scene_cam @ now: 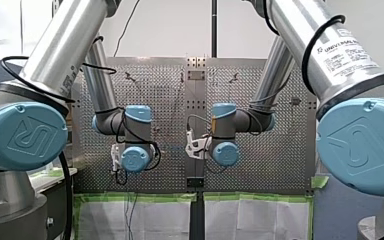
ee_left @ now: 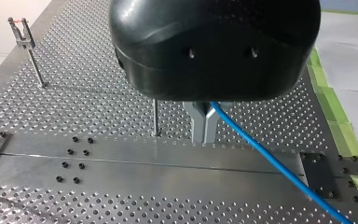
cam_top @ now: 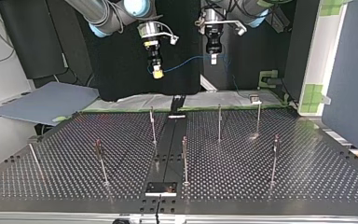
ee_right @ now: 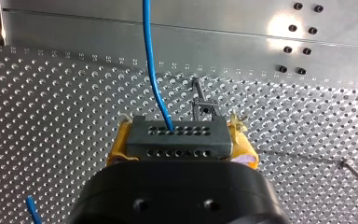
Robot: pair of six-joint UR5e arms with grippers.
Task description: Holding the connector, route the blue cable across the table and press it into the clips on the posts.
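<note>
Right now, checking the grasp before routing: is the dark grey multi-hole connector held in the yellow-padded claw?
Yes, my right claw's yellow pads clamp the dark grey multi-hole connector, the blue cable leaving it.

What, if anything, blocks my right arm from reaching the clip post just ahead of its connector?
Probably nothing, so yes: the post stands bare just ahead of the connector, and the blue cable runs off beside it.
</note>
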